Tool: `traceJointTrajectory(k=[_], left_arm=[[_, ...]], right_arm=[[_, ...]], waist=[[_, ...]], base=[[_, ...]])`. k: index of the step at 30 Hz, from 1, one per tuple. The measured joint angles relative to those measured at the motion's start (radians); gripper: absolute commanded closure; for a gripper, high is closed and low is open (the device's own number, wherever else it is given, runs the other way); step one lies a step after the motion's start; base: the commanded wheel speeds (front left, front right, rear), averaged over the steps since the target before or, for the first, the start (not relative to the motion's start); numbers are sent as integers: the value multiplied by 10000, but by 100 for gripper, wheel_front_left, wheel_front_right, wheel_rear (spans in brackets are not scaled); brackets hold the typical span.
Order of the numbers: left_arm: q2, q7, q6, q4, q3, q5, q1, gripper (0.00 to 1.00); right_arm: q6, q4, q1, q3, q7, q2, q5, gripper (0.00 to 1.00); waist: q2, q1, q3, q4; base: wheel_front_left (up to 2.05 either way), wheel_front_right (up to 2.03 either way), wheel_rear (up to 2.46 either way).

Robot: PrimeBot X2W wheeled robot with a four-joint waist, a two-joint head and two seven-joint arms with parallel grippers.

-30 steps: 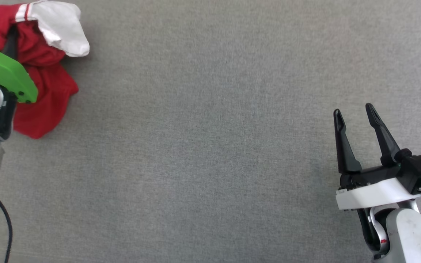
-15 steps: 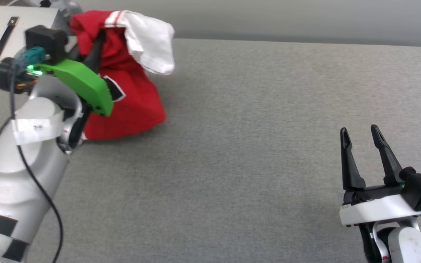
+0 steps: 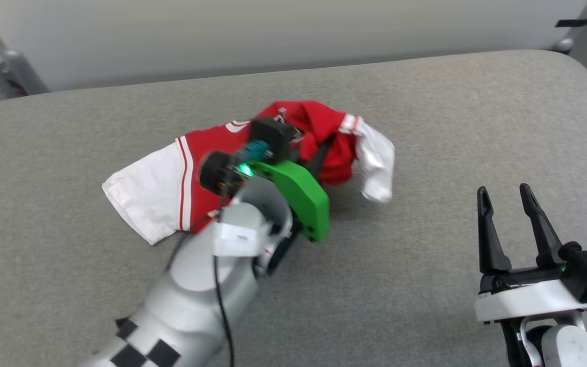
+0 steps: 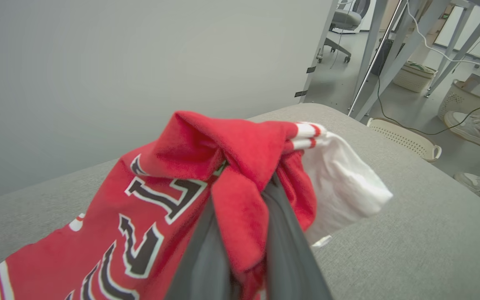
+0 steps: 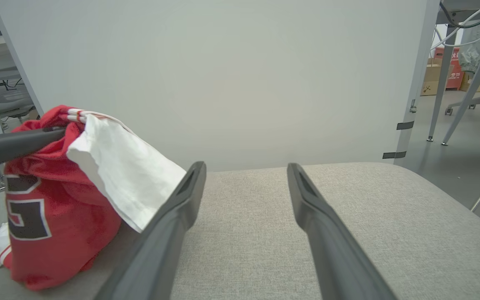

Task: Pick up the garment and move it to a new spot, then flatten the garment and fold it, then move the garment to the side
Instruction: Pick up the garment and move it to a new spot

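While spread across the grey bench [image 3: 451, 102], garment [image 3: 207, 153] pinched into a peak.
Lying centre-left on the padded top, pale wall [image 3: 273, 41] beyond the far edge: one white sleeve flat toward the left, red body gathered upward, other white sleeve drooping to the right, black white-edged lettering facing the wrist views. Left pincer [image 4: 246, 187] almost closed, clamped on a fold of red cloth at that peak. Right pincer [image 3: 503, 189] at near right, spread wide, holding nothing, well apart from the garment.
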Motion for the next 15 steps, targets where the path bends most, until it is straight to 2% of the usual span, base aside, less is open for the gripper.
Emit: traceJointTrajectory(k=[2, 5, 6, 7, 11, 15], left_arm=[[-399, -69, 21, 372, -290, 27, 75, 100], [-709, -94, 15, 1005, -796, 52, 141, 100], [-750, -40, -8, 1227, -970, 21, 192, 75], [-765, 104, -12, 1496, -1168, -2, 245, 0], [-763, 706, -148, 2205, -1868, -115, 324, 0], [-782, 696, -265, 2261, -2209, -359, 314, 0]], right_arm=[[0, 4, -2, 75, 0, 15, 0, 0], [0, 8, -12, 180, 0, 38, 17, 0], [0, 8, -14, 192, 0, 44, 17, 0], [-2, 12, -24, 211, 0, 44, 17, 0], [0, 48, -67, 291, 0, 63, 19, 0], [0, 132, -88, 251, 0, 94, 19, 0]], waist=[[0, 0, 48, -202], [0, 0, 164, -457], [0, 0, 223, -520], [0, 0, 292, -571], [0, 0, 547, -655], [0, 0, 642, -537]], base=[[0, 0, 0], [0, 0, 0], [0, 0, 0], [0, 0, 0], [0, 0, 0], [0, 0, 0]])
